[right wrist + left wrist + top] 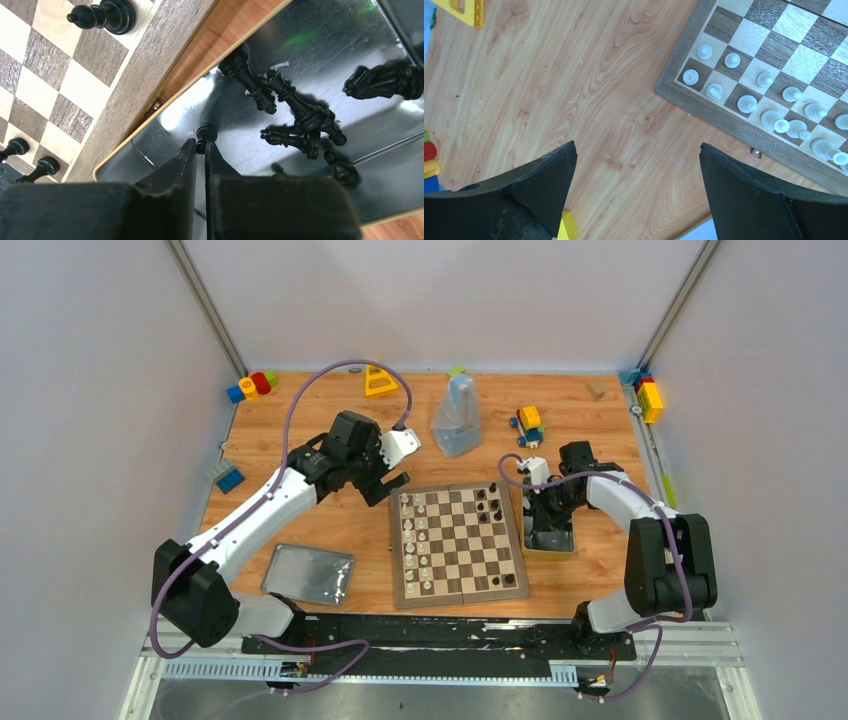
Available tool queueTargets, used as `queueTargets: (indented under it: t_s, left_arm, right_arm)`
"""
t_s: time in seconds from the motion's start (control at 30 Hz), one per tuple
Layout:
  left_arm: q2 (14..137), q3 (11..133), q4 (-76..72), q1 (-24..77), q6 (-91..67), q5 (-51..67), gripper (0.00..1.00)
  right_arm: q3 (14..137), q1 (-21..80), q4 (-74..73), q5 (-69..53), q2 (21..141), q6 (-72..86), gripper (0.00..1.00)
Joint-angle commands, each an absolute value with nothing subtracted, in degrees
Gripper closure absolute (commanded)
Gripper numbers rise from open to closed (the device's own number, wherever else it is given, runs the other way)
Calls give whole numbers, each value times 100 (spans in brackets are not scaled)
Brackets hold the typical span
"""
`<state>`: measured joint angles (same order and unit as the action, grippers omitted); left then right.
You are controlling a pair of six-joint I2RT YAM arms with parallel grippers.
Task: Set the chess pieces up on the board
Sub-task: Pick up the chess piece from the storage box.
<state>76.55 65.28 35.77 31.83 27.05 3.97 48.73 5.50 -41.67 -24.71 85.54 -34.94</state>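
The board point(458, 545) lies mid-table, with cream-white chess pieces point(412, 540) down its left side and a few black ones point(487, 502) at its far right. Right of it sits a silver tin point(320, 40) with several black pieces point(295, 107) lying on their sides. My right gripper point(200, 145) is down in the tin, shut on the head of a small black pawn point(206, 133). My left gripper point(638, 147) hangs open over bare wood just off the board's far left corner point(674, 92), near the white pieces point(746, 102), with nothing between its fingers.
The tin's lid point(308, 573) lies near the left arm's base. A clear bag point(457, 418) stands behind the board. Toy blocks sit at the back left point(250, 385), back centre point(528, 425) and back right point(648, 395); a yellow triangle point(380, 381) too.
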Motion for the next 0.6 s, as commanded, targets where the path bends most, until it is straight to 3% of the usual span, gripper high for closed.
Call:
queueTargets:
  t_s: [0.0, 0.3, 0.57]
  left_arm:
    - [7387, 6502, 3463, 3164, 2595, 424, 0]
    - [7306, 6467, 3420, 3137, 2503, 406, 0]
    - [7282, 6529, 3377, 2878, 2325, 394, 0]
  right_arm:
    - [5200, 579, -4222, -2335, 8373, -3504, 100]
    - [6160, 698, -5155, -2438, 7886, -3448, 100]
    - [6655, 1635, -5332, -2874, 7910, -3161, 100]
